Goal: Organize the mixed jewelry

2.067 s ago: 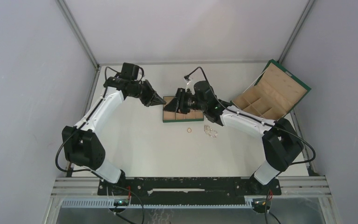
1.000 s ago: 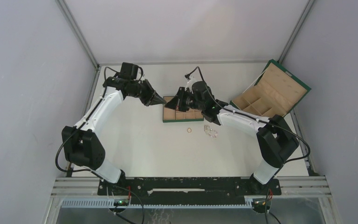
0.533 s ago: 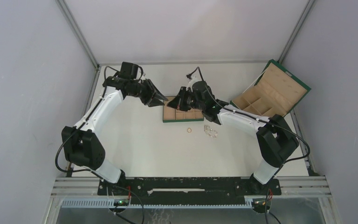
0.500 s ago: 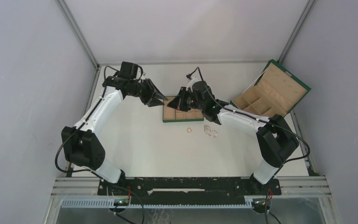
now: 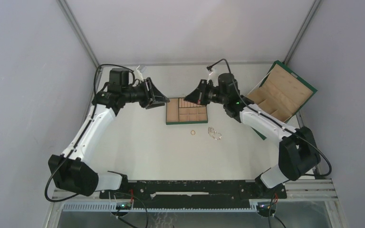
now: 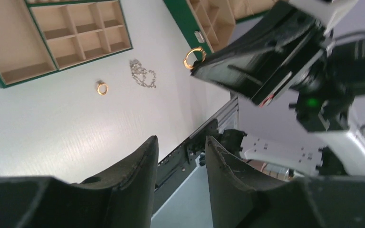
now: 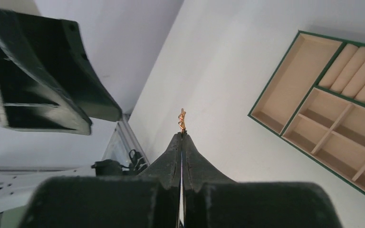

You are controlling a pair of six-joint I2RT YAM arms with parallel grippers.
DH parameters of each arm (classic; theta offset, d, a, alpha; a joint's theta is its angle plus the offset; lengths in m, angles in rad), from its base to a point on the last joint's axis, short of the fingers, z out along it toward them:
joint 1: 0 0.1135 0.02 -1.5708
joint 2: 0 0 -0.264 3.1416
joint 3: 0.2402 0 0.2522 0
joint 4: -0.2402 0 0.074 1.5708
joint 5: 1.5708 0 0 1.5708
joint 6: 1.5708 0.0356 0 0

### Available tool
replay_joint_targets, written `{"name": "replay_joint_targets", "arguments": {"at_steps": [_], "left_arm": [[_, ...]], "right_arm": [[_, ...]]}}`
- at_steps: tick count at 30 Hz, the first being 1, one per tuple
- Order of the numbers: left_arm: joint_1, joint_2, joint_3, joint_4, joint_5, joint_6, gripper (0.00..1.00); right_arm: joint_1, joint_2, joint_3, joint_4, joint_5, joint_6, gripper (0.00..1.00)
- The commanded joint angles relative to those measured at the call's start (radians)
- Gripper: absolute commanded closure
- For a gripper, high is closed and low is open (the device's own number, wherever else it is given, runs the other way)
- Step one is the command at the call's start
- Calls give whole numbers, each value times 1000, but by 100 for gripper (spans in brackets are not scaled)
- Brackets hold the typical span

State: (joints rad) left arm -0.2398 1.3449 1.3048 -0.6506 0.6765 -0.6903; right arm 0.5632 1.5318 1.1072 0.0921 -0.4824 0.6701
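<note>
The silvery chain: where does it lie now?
In the top view the silvery chain lies on the table, right of the loose gold ring, by the near right corner of the tray.

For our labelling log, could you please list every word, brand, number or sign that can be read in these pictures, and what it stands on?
None can be read.
The tray and the box bear no lettering.
A few small dark marks on the right arm are too blurred to read.
</note>
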Motion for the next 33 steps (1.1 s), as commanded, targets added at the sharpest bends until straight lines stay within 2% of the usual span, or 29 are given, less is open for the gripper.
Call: {"name": "replay_joint_targets", "arguments": {"at_steps": [1, 9, 19, 23, 28, 33], "left_arm": [[4, -108, -101, 270, 188, 116, 54], [2, -127, -211, 555, 320, -4, 48], [-28, -92, -191, 586, 461, -18, 48], [-47, -80, -180, 586, 463, -22, 49], [-52, -65, -168, 598, 466, -42, 54], [-53, -45, -164, 602, 475, -50, 68]], "right_arm": [[-48, -87, -7, 19, -221, -33, 100], [-63, -101, -7, 138, -456, 79, 100], [-39, -68, -7, 242, -479, 160, 100], [-33, -51, -6, 288, -478, 189, 100], [-28, -41, -7, 304, -478, 198, 100], [-25, -39, -6, 304, -479, 197, 100]]}}
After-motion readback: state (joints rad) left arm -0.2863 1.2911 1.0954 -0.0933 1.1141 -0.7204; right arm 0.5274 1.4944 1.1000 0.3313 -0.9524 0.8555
